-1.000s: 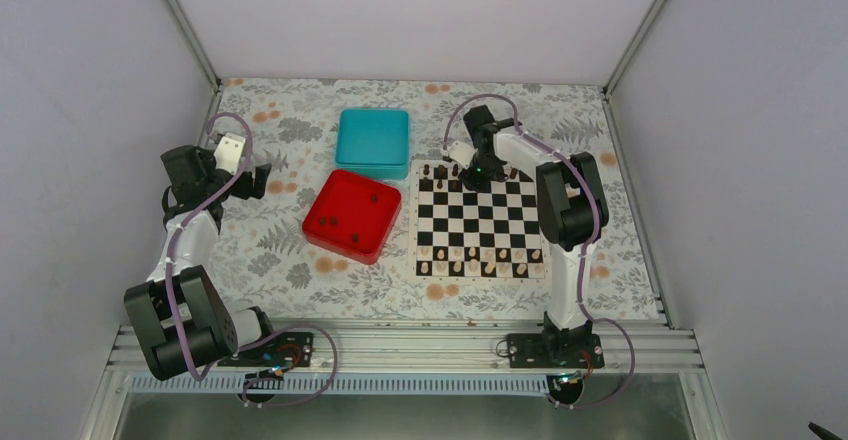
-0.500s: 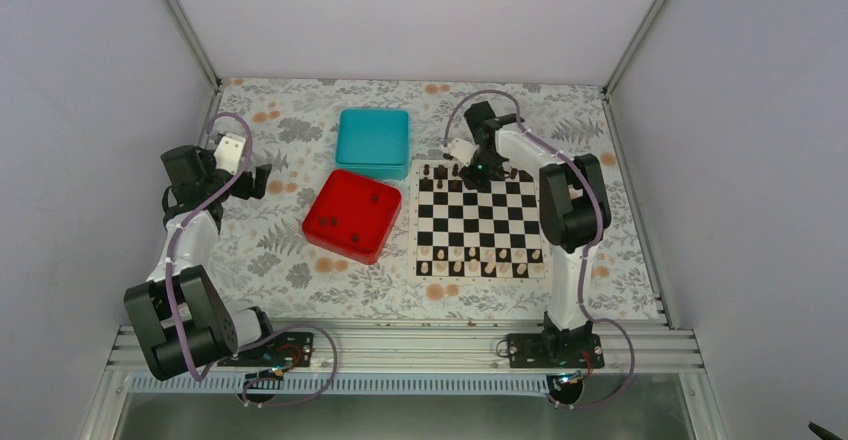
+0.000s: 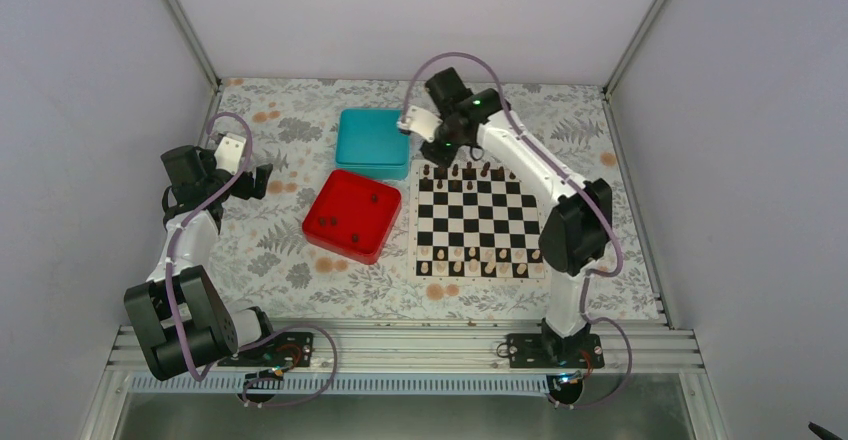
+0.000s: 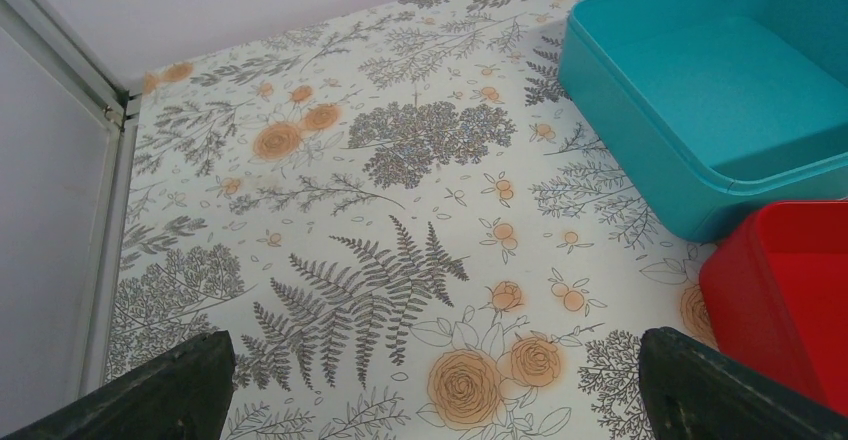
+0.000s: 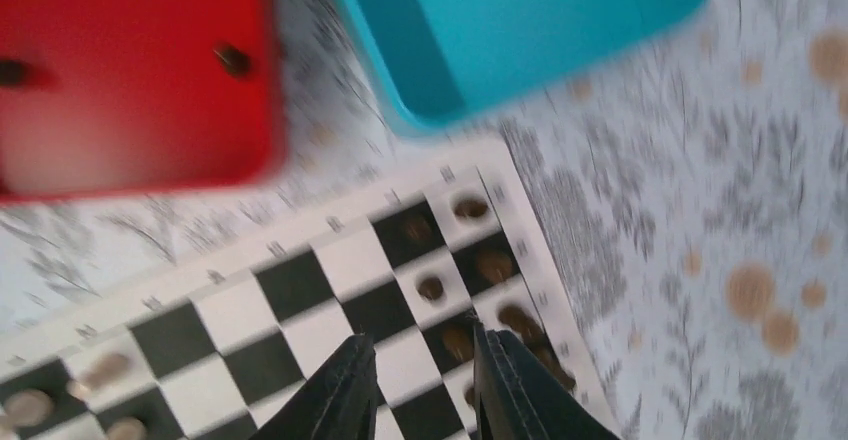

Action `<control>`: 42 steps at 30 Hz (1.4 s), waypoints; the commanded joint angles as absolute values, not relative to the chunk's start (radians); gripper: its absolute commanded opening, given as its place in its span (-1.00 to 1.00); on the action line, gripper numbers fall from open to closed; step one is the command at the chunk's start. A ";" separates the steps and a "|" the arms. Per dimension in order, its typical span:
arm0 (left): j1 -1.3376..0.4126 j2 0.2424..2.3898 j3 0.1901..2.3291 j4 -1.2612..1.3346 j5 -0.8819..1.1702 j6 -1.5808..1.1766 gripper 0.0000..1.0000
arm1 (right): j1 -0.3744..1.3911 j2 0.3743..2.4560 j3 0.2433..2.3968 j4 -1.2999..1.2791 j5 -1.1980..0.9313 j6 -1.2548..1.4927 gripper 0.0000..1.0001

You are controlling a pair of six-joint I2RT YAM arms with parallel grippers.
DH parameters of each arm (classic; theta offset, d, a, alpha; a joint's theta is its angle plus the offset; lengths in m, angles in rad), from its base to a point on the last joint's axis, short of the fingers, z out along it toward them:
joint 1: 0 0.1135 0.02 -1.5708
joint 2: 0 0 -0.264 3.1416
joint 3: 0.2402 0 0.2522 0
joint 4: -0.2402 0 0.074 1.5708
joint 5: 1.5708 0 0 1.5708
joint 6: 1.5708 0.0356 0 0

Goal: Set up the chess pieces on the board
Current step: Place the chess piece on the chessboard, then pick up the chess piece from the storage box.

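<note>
Dark chess pieces (image 3: 456, 172) stand along the far edge of the board (image 3: 480, 230). A few more lie in the red tray (image 3: 345, 195), beside the teal box (image 3: 373, 142). The right gripper (image 5: 420, 385), slightly parted, holds nothing above that edge. The left gripper (image 4: 425, 390) gapes wide, holding nothing, over the worktop (image 4: 330, 160).

right wrist view: motion blur is smearing the whole picture.
chess pieces (image 5: 431, 287): showing only as dark blobs; their kinds cannot be told.
board (image 5: 300, 295): running off the bottom and left edges.
red tray (image 5: 130, 70): being cut by the top and left edges.
teal box (image 5: 520, 20): being cut by the top edge.
right gripper (image 5: 420, 338): fingers running off the bottom edge.
left gripper (image 4: 435, 360): showing only two dark fingertips, at the bottom corners.
top view: chess pieces appearing too small to tell apart.
</note>
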State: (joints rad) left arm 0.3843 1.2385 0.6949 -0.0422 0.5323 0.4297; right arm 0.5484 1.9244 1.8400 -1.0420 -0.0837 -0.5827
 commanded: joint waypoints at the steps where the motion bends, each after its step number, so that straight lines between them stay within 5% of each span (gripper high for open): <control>1: 0.393 1.220 0.696 -0.041 0.555 0.436 1.00 | 0.679 1.955 1.964 -1.076 -0.104 -0.583 -0.45; 14: 0.397 1.219 0.697 -0.044 0.558 0.434 1.00 | 0.851 2.241 2.098 -1.011 -0.104 -0.569 -0.33; 42: 0.410 1.216 0.695 -0.038 0.579 0.431 1.00 | 0.881 2.378 2.018 -0.888 0.096 -0.609 -0.22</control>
State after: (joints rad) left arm 0.3985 1.2366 0.6949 -0.0425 0.5381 0.4294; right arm 0.8719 2.3600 2.0323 -0.9138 0.0547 -0.5987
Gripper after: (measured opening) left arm 0.999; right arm 0.389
